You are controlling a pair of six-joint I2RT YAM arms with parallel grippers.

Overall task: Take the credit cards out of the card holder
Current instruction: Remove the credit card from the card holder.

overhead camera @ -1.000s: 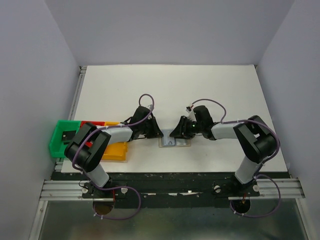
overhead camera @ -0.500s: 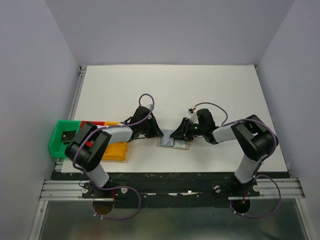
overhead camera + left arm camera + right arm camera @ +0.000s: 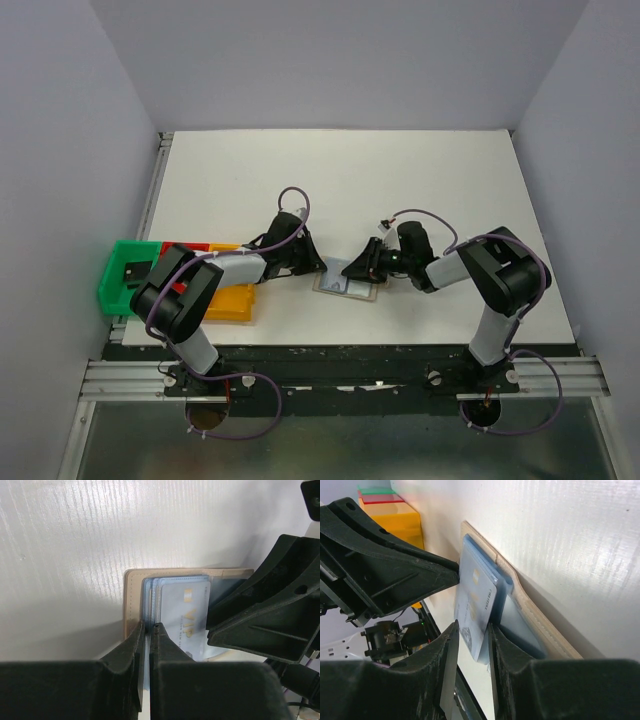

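Holder [image 3: 132, 595]: tan stitched edge; glossy silver card [image 3: 185, 615], prob. plastic.

Bright, even overhead light; wrist views: foreground blurred, table [image 3: 570, 540] glare.

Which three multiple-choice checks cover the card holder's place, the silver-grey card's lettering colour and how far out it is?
1. The card holder lies:
A. in a bin
B. on the table between the left gripper and right gripper
C. at the table's far edge

2. The silver-grey card has lettering that is:
A. red
B. black
C. gold

3. That card is:
A. part-way out, between the right gripper's fingers
B. fully tucked in
C. loose on the table

Answers:
1 B, top view shows it between both.
2 C, left wrist view shows gold letters.
3 A, right wrist view shows it angled off the card holder.
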